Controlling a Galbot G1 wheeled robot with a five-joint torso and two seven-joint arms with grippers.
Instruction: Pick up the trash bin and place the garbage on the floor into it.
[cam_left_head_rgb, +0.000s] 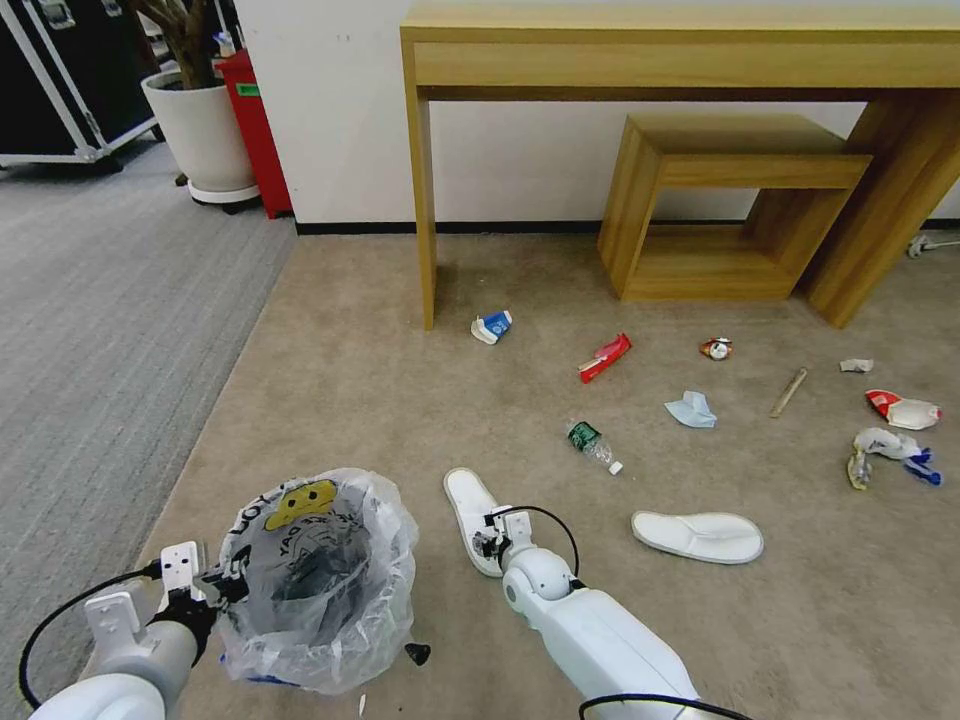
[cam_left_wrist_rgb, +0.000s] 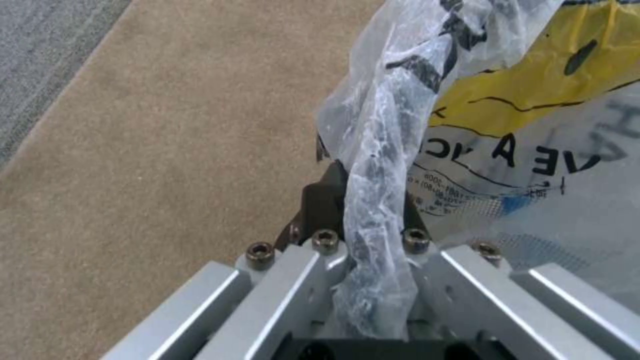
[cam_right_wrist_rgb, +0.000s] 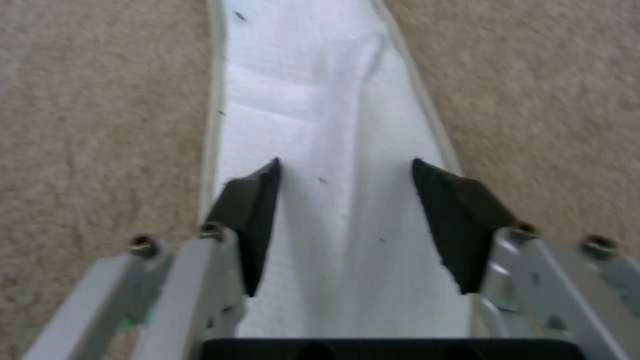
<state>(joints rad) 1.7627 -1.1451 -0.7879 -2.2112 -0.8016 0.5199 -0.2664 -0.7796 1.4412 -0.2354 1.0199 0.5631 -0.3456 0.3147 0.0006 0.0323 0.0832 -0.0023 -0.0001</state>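
Note:
The trash bin (cam_left_head_rgb: 320, 585), lined with a crinkly white bag, sits at the lower left of the head view. My left gripper (cam_left_head_rgb: 225, 580) is shut on its rim. The left wrist view shows that gripper (cam_left_wrist_rgb: 370, 200) pinching the bag and rim of the trash bin (cam_left_wrist_rgb: 533, 125). My right gripper (cam_left_head_rgb: 490, 540) hangs open just above the near white slipper (cam_left_head_rgb: 468, 500), its fingers either side of the slipper (cam_right_wrist_rgb: 333, 115) in the right wrist view, gripper (cam_right_wrist_rgb: 347, 200). More garbage lies on the beige floor (cam_left_head_rgb: 380, 400): a second slipper (cam_left_head_rgb: 698, 536), bottle (cam_left_head_rgb: 592, 444), red wrapper (cam_left_head_rgb: 605, 357), carton (cam_left_head_rgb: 492, 326), mask (cam_left_head_rgb: 691, 409), can (cam_left_head_rgb: 716, 348), stick (cam_left_head_rgb: 788, 392).
A wooden desk (cam_left_head_rgb: 420, 200) and a low wooden stool (cam_left_head_rgb: 730, 200) stand against the far wall. More litter (cam_left_head_rgb: 900, 430) lies at the right. Grey carpet (cam_left_head_rgb: 100, 330), a potted plant (cam_left_head_rgb: 205, 135) and a black case (cam_left_head_rgb: 60, 90) are at the left.

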